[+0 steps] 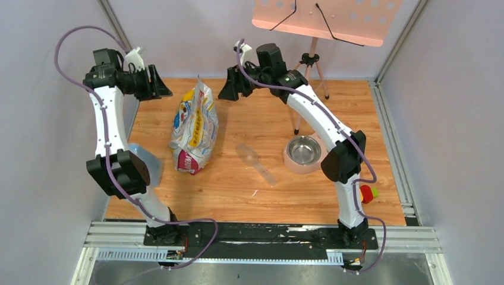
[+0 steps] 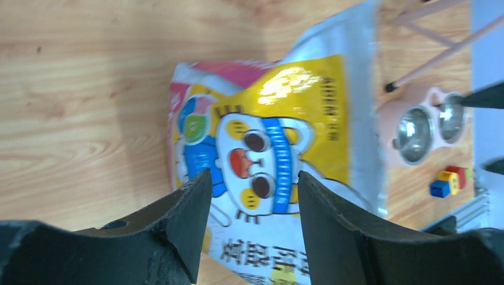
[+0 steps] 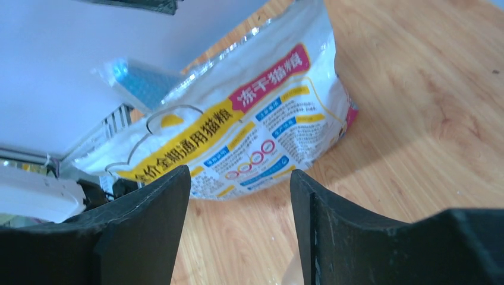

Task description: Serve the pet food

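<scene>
The pet food itself is hidden; no kibble shows in any view. The white, yellow and magenta printed bag (image 1: 195,127) lies on the wooden floor at the left of the middle. My left gripper (image 1: 157,83) hovers high at the back left of it, open and empty; in the left wrist view the bag (image 2: 279,136) shows between and beyond the left gripper (image 2: 254,184). My right gripper (image 1: 232,89) hangs open and empty behind the bag's right side, and the bag (image 3: 238,130) lies ahead of the right gripper (image 3: 241,178). A clear plastic scoop (image 1: 255,163) rests on the floor beside a steel bowl (image 1: 303,151) in a pink holder.
A music stand's tripod (image 1: 309,65) stands at the back right, with its pink desk overhead. A small coloured toy block (image 1: 368,193) lies by the right arm's base. A bluish clear plastic item (image 1: 145,160) sits by the left arm. Grey walls close in both sides.
</scene>
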Tool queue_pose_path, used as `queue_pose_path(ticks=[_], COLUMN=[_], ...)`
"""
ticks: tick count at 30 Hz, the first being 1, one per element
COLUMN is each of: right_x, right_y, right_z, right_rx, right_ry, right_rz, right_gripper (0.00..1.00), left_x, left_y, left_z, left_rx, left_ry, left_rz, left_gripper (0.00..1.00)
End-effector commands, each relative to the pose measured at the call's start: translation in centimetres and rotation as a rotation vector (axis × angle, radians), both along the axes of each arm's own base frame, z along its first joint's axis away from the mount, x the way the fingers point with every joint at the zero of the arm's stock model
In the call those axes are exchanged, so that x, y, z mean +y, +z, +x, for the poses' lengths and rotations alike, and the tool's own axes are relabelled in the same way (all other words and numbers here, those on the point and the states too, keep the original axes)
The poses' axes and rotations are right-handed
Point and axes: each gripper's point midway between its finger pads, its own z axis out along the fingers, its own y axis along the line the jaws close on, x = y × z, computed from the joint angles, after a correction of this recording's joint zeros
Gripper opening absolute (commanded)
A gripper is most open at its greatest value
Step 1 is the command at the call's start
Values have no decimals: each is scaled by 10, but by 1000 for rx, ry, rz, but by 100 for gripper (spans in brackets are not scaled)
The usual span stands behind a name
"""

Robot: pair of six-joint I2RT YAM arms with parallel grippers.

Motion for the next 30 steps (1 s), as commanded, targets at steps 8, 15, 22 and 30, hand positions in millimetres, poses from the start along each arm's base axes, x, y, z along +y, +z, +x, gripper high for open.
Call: queue_pose_path(ticks=[8, 15, 22, 30], right_x=[-1, -9, -15, -8], right_y=[68, 53, 44, 39], right_z=[12, -9, -20, -19], right_rx=[-126, -153, -143, -133], right_ry=[-137, -68, -46, -38], right_rz=[109, 48, 20, 19], right_gripper=[63, 64, 64, 65], left_x=[-77, -90, -97, -103], left_y=[86, 65, 52, 39], left_z=[-19, -20, -30, -46], left_rx=[-193, -159, -116, -75], left_ry=[-182, -208, -230, -266], left_rz=[-44, 24, 48, 27], left_gripper=[53, 43, 43, 38])
